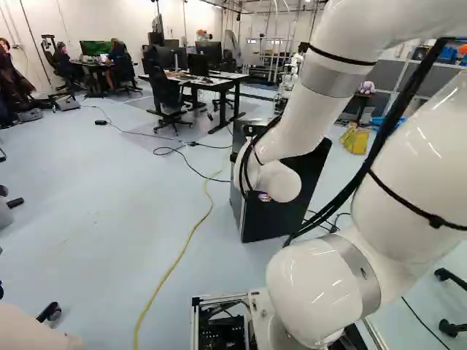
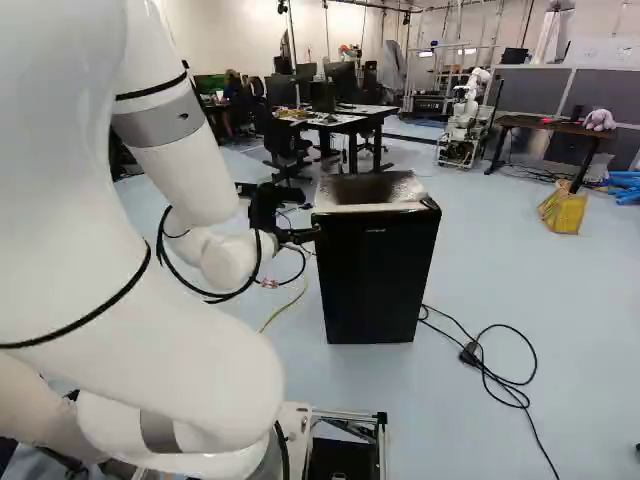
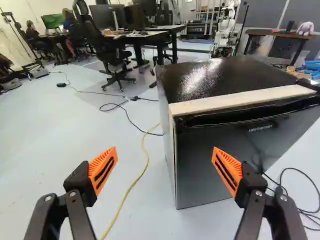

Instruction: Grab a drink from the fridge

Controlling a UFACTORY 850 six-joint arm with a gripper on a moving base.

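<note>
Right now the pincer [image 2: 306, 236] is hanging near the upper part of the black fridge [image 2: 370, 275], which is standing upright on the pale floor [image 1: 95, 211] with its door sitting closed. In the wrist view the pincer [image 3: 164, 159] is holding its fingers spread wide, one orange pad [image 3: 103, 167] showing against the floor and the other against the fridge door. A yellow cable [image 1: 168, 273] is running along the floor beside the fridge, while a black cable [image 2: 470, 354] is lying looped on its other side. Farther off, a desk [image 2: 370, 110] is carrying monitors [image 1: 209, 52], and another robot [image 2: 462, 125] is standing beyond the fridge.
</note>
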